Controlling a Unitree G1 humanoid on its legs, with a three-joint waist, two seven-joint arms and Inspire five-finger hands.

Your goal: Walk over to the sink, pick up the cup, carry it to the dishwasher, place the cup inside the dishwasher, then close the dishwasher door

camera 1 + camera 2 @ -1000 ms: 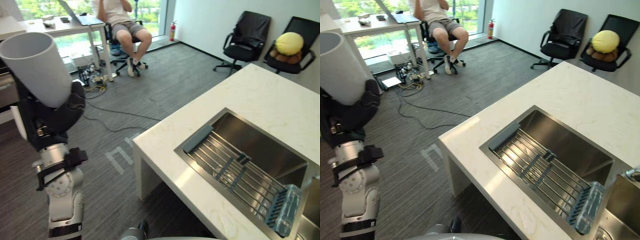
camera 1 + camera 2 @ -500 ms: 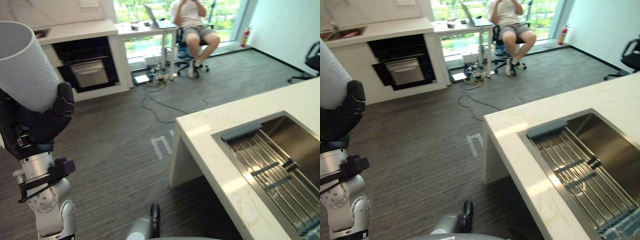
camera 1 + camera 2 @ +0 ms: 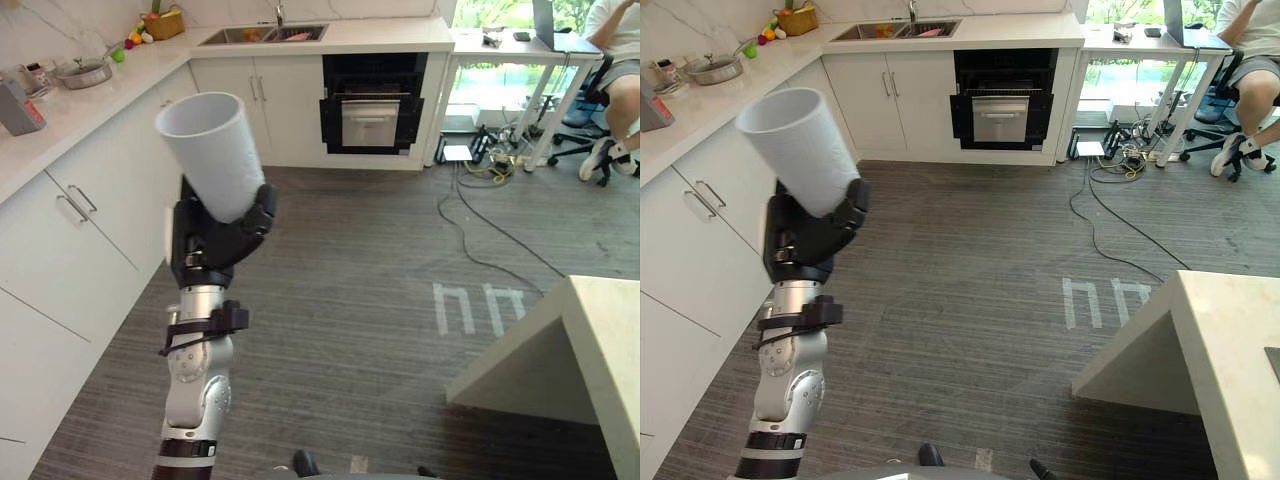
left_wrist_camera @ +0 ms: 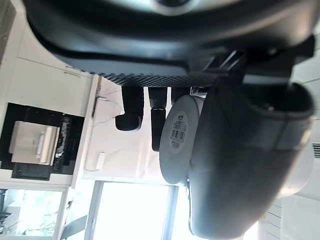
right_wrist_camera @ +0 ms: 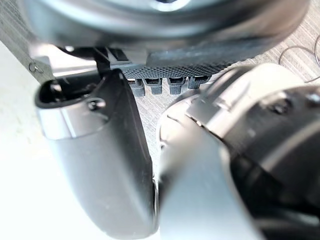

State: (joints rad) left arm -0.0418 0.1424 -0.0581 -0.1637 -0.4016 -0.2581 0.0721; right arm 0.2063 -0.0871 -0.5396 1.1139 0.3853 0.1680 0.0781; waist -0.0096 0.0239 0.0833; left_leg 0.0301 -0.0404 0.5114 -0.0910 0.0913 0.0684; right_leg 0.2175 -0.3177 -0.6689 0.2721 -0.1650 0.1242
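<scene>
Along the far left runs a pale counter (image 3: pixel 55 118) bearing a metal pot (image 3: pixel 84 72) and, further back, a basket of fruit (image 3: pixel 164 21), with white cabinets (image 3: pixel 90 225) below it. Just beside those cabinets the left arm stands raised, and the left hand (image 3: pixel 214 240) has its fingers and thumb curled round the lower part of the white cup (image 3: pixel 212 152). The cup is held high in the air and tilted, its open mouth turned up and to the left. The left wrist view shows the same grip from close in: the thumb lies across the cup's side, and the fingers wrap the far side of its round base (image 4: pixel 177 136). Behind, on the back counter, sits a sink (image 3: pixel 262 34), and to its right a black built-in appliance (image 3: pixel 372 100) with a silver panel on its front is set among the white cabinet doors. Right of that, cables (image 3: pixel 478 215) trail over the grey floor from under a desk (image 3: pixel 500 45), where a person (image 3: pixel 622 60) sits on a chair. White marks (image 3: pixel 470 308) are painted on the floor nearer in, and the corner of a pale island counter (image 3: pixel 595 345) fills the lower right. The right hand (image 5: pixel 95 160) appears in its own wrist view with the thumb large in front; its fingers show there as short stubs, but they are straight, not curled.
</scene>
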